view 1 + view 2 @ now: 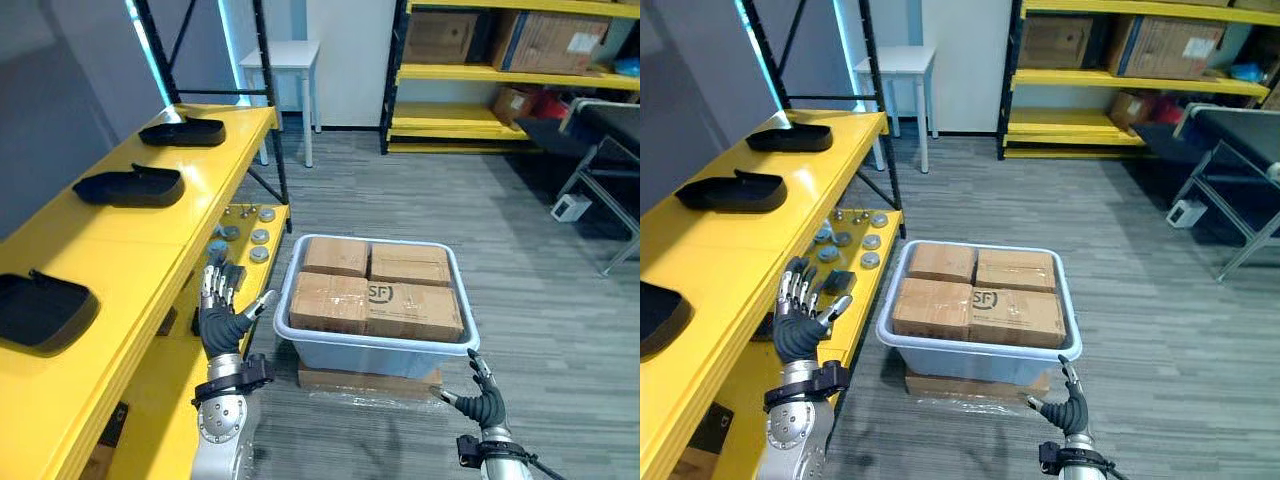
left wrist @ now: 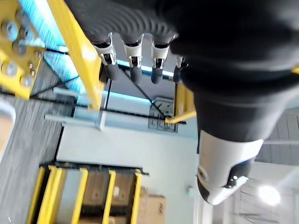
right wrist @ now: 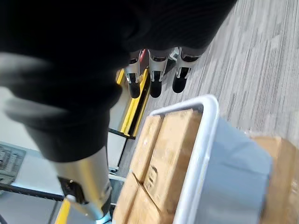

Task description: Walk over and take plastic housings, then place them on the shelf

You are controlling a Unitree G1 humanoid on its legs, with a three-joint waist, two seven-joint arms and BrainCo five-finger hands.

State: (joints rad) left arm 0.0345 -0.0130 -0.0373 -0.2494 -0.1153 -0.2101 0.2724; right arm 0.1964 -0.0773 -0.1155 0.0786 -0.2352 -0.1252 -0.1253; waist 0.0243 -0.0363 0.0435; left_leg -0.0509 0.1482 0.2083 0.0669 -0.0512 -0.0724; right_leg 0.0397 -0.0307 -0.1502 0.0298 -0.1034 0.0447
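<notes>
- Plastic housings, three black ones, lie in a row on the top level of the yellow shelf (image 1: pixel 215 190): the nearest housing (image 1: pixel 40 310) at its near end, the middle housing (image 1: pixel 130 187) further along, and the far housing (image 1: pixel 183 131) close to the far end.
- Each housing has its long axis across the shelf, from the wall side toward the front edge. They are well apart from each other.
- From the left hand (image 1: pixel 222 320) the nearest housing is to the left and a little behind. The other two are ahead and to the left.
- The left hand is just beside the front edge of the shelf, in front of its lower level. Its fingers are straight and spread, the thumb is apart, and it holds nothing.
- I judge the left hand is the nearer one for any housing, because all three lie on its side.
- The right hand (image 1: pixel 482 400) is well apart from the shelf, at the near right corner of the grey bin (image 1: pixel 290 290). Its fingers are relaxed and apart, and it also holds nothing.
- The bin stands on a cardboard box between the two hands and is packed with cardboard boxes (image 1: pixel 380 290).
- Small round metal parts (image 1: pixel 245 235) lie on the lower level of the shelf, just ahead of the left hand.
- Whether these three housings are to be taken or are already placed, I cannot tell.
</notes>
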